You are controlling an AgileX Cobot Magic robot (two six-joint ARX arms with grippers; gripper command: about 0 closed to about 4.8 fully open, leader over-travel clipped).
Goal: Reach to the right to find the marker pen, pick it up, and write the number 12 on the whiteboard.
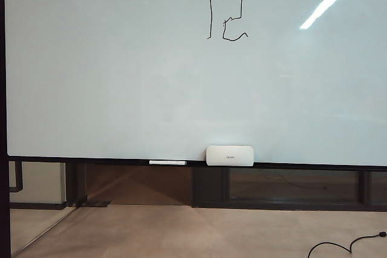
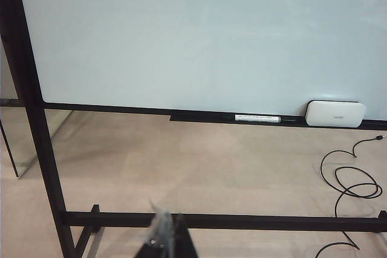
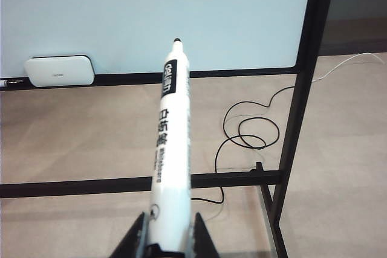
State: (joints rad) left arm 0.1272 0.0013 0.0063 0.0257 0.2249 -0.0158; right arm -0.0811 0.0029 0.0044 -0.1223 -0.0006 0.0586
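Observation:
The whiteboard (image 1: 121, 77) fills the exterior view, and the number 12 (image 1: 227, 17) stands on it in thin black lines at the upper middle. Neither gripper shows in that view. In the right wrist view my right gripper (image 3: 169, 222) is shut on the marker pen (image 3: 170, 149), a white barrel with black lettering. Its dark tip points toward the whiteboard (image 3: 121, 16) and stays clear of it. In the left wrist view my left gripper (image 2: 168, 222) is shut with nothing in it, back from the whiteboard (image 2: 181, 40) above the floor.
A white eraser block (image 1: 230, 155) and a long white marker (image 1: 167, 162) lie on the ledge under the board. Black stand posts (image 3: 299, 119) and a low crossbar (image 2: 242, 222) frame it. A black cable (image 3: 248, 131) loops on the floor.

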